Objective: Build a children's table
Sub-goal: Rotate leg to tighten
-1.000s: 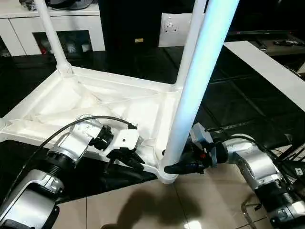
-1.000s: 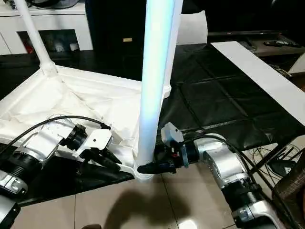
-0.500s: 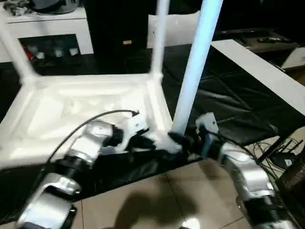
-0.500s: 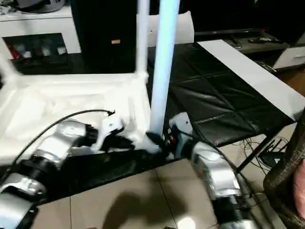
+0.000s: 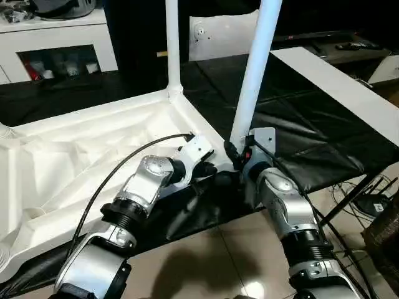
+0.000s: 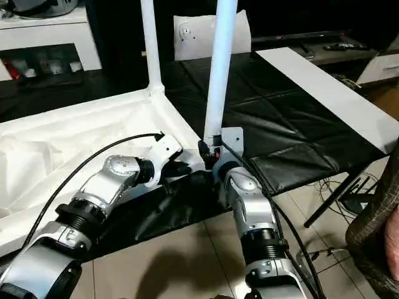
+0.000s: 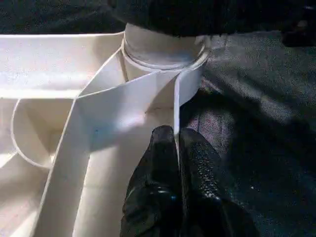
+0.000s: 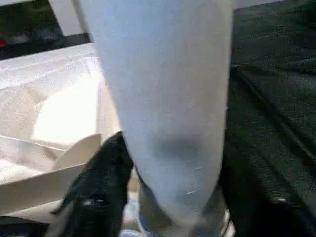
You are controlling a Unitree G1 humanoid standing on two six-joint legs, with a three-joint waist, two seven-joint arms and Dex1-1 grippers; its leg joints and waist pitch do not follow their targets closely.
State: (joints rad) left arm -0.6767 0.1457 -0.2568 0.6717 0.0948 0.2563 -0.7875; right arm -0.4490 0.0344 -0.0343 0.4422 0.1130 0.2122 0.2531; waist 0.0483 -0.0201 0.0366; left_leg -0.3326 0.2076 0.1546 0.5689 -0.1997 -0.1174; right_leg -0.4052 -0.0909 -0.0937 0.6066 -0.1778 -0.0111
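Tabletop (image 5: 93, 143), white plastic, lies upside down in the left and centre of the head view, ribbed underside facing up, resting on a black padded surface (image 5: 293, 124). Its near right corner sits at frame centre, just in front of the two arms.

Legs: two stand upright in corner sockets, long axes near vertical, running up out of the top edge of the frame. The far leg (image 5: 173, 43) rises at upper centre-left from the far corner. The near leg (image 5: 254, 75) rises from the near right corner socket (image 7: 160, 49) at centre, tilted slightly rightward toward its top.

Left end effector (image 7: 177, 148): black fingers (image 7: 158, 163) pressed together on the thin upright rim (image 7: 177, 98) of the tabletop, one finger on each side of it, just beside the corner socket. In the head view it sits at centre (image 5: 209, 169), left of the near leg's base.

Right end effector (image 5: 235, 154): at the foot of the near leg, centre of the head view; black fingers (image 8: 101, 182) sit on either side of the leg's lower end, clamped around it just above the socket.

Background: white cabinet (image 5: 59, 47) with dark openings at upper left; white board (image 5: 340, 87) running diagonally at upper right; tiled floor (image 5: 212, 261) along the lower edge.
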